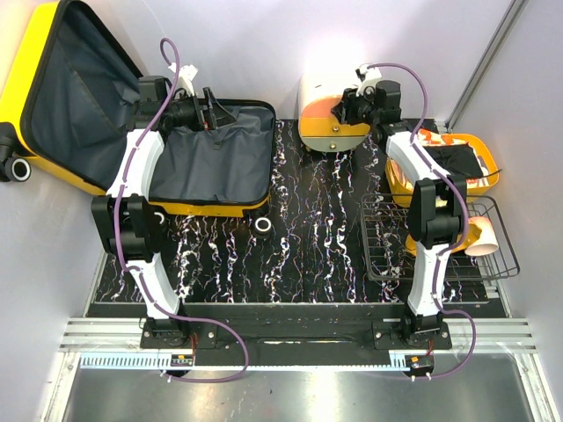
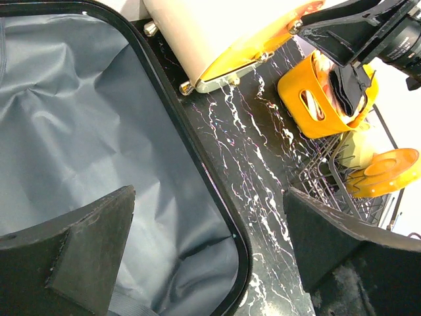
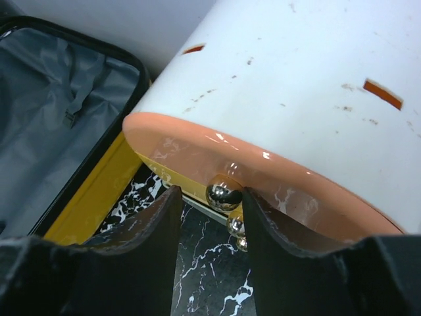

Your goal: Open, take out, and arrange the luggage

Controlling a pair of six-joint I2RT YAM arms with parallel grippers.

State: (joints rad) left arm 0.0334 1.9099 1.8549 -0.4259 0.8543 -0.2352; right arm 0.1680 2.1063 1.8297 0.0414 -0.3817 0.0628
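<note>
The yellow hard-shell luggage [image 1: 215, 167] lies open at the left of the table, grey lining showing. Its lid [image 1: 66, 83] leans back against the wall. My left gripper [image 1: 211, 104] is open and empty over the base's back right rim. In the left wrist view the left gripper [image 2: 209, 194] straddles the black rim, one finger over the lining [image 2: 79, 131], the other over the table. My right gripper [image 1: 345, 107] is at a cream case with an orange edge [image 1: 321, 97]. In the right wrist view the right gripper [image 3: 212, 197] is narrowly open, with a chrome drawer knob [image 3: 222, 194] just at its fingertips.
A yellow basket [image 1: 479, 180] with items stands at the right. A black wire rack [image 1: 396, 246] in front of it holds a cup [image 1: 486, 237]. A small black-and-white wheel sticks out at the luggage's front right corner. Walls close in behind and on both sides.
</note>
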